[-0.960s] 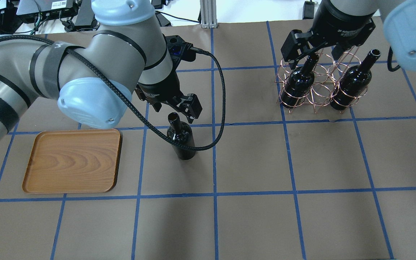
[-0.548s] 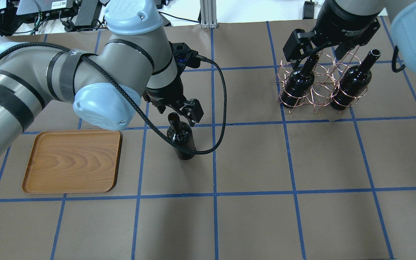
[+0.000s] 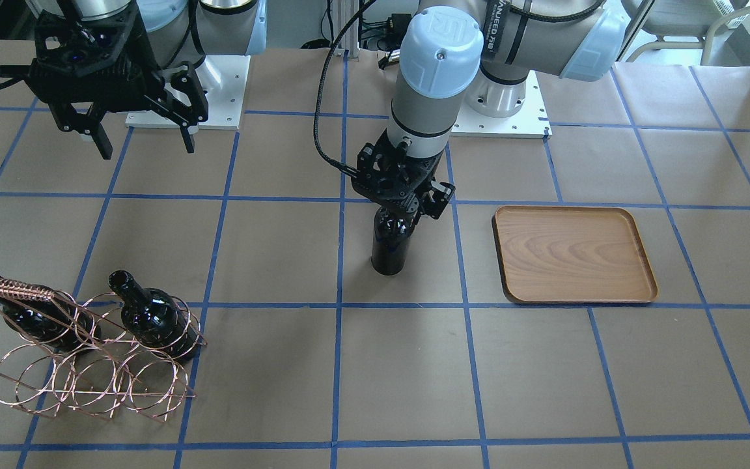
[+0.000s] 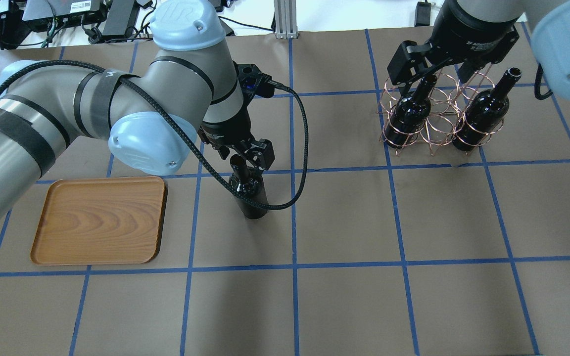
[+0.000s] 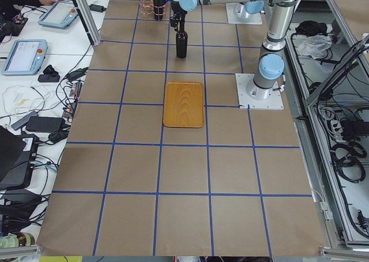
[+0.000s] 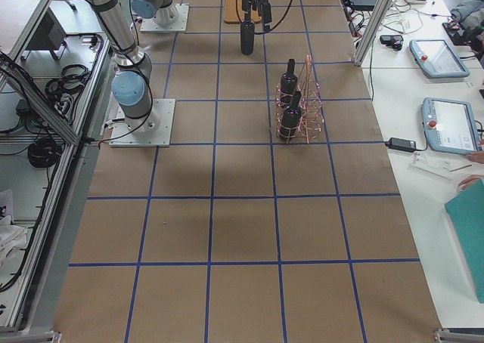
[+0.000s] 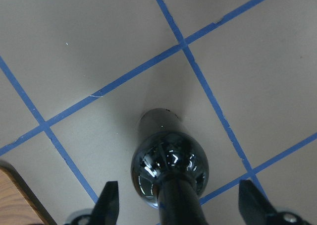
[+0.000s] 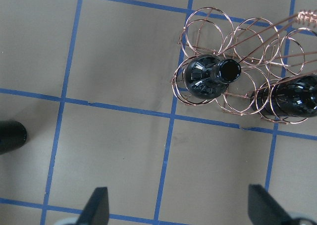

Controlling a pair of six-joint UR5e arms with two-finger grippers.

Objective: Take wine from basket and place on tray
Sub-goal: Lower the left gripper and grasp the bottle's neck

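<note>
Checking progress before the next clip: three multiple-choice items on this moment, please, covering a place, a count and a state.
1. Where does the free wine bottle stand? A) on the tray B) on the table, between tray and basket C) in the basket
2. How many bottles are in the basket? A) one B) three C) two
3. The left gripper is: A) open around the free bottle's neck B) shut on the tray's rim C) out of view
Key: 1 B, it stands upright on the table; 2 C, one bottle and another sit in its rings; 3 A, the wrist view shows both fingers clear of the neck.
</note>
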